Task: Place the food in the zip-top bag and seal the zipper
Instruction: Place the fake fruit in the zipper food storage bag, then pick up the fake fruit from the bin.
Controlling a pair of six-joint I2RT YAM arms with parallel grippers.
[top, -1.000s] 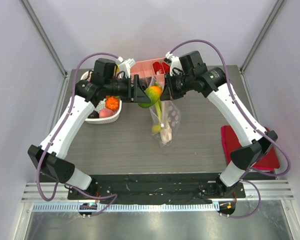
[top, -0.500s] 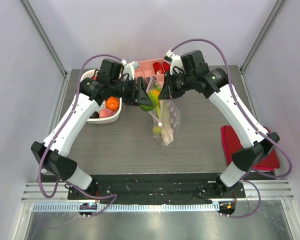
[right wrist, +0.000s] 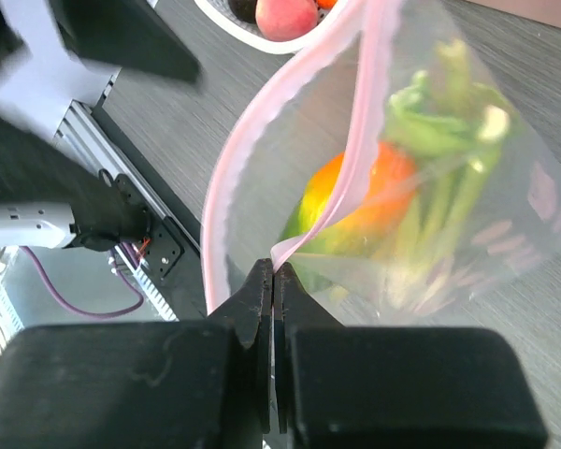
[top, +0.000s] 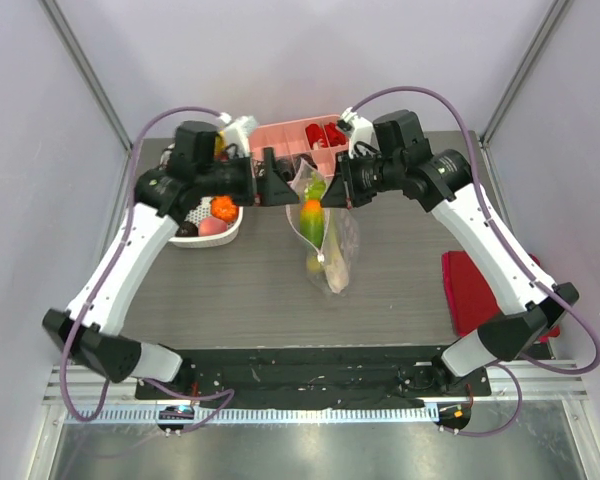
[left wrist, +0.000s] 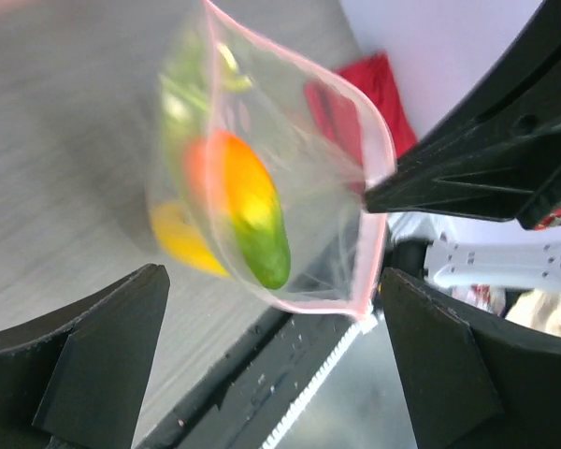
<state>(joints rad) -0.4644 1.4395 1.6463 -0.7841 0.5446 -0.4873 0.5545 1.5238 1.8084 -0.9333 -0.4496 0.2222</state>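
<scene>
The clear zip-top bag (top: pixel 334 258) hangs upright over the table, mouth up. My right gripper (top: pixel 330 192) is shut on its pink zipper strip (right wrist: pixel 351 178), the jaws pinched on the strip (right wrist: pixel 273 273). An orange-and-green fruit (top: pixel 311 218) lies inside the bag, with a green-topped leek (right wrist: pixel 444 122) and a yellow fruit (top: pixel 315 263). My left gripper (top: pixel 276 190) is open and empty, just left of the bag's mouth. In the left wrist view its fingers stand wide apart (left wrist: pixel 271 374) before the bag (left wrist: pixel 299 122), with the fruit (left wrist: pixel 248 215) seen through the plastic.
A white basket (top: pixel 230 228) with orange, peach and dark fruits stands at the back left, under my left arm. A pink compartment tray (top: pixel 292 136) stands at the back middle. A red cloth (top: pixel 475 290) lies at the right edge.
My left gripper has let go of the orange-and-green fruit, which has dropped into the bag. The gripper has barely moved. My right gripper still holds the bag's edge.
</scene>
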